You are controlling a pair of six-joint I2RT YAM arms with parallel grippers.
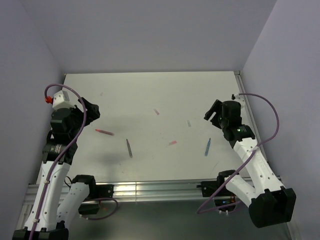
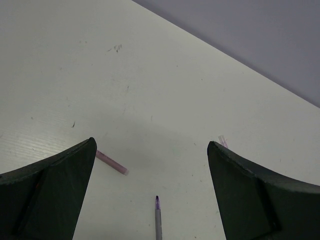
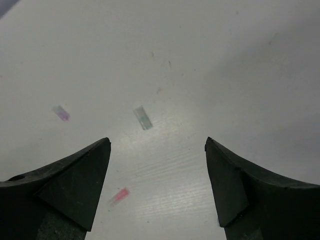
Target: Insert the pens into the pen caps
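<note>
Three pens lie on the white table (image 1: 150, 90): a red pen (image 1: 104, 132), a dark grey pen (image 1: 129, 148) and a blue pen (image 1: 207, 147). The caps lie apart from them: a pinkish cap (image 1: 156, 112), a pale grey cap (image 1: 189, 123) and a reddish cap (image 1: 172, 143). My left gripper (image 1: 93, 111) hovers open above the table's left side. Its wrist view shows the red pen (image 2: 111, 162), the grey pen (image 2: 158, 217) and a cap (image 2: 223, 141) below the left gripper (image 2: 150, 145). My right gripper (image 3: 157, 141) hangs open over the table's right side, holding nothing.
Lavender walls enclose the table at the back and both sides. A metal rail (image 1: 150, 190) runs along the near edge between the arm bases. A third cap (image 3: 61, 113) lies far left in the right wrist view.
</note>
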